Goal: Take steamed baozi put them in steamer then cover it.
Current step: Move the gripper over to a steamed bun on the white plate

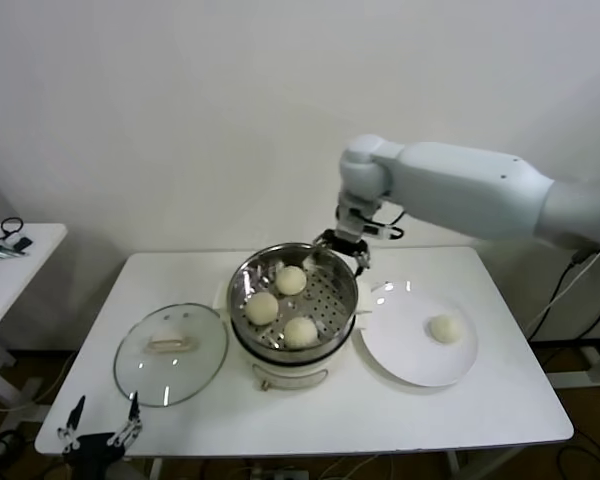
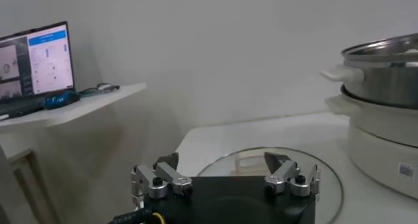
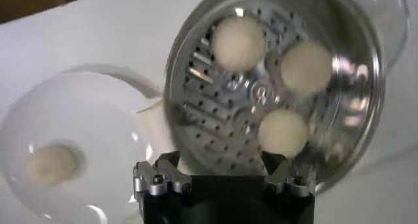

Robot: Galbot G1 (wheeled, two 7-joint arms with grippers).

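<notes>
The steamer stands open at the table's middle with three baozi on its perforated tray: one at the back, one to the left and one in front. A further baozi lies on the white plate to the right. The cover, a glass lid, rests flat on the table left of the pot. My right gripper hovers over the pot's far rim, open and empty. My left gripper waits open low at the table's front left corner, facing the cover.
A small side table with cables stands to the far left, and a laptop sits on it. The white work table ends just in front of the cover and plate. A wall rises close behind.
</notes>
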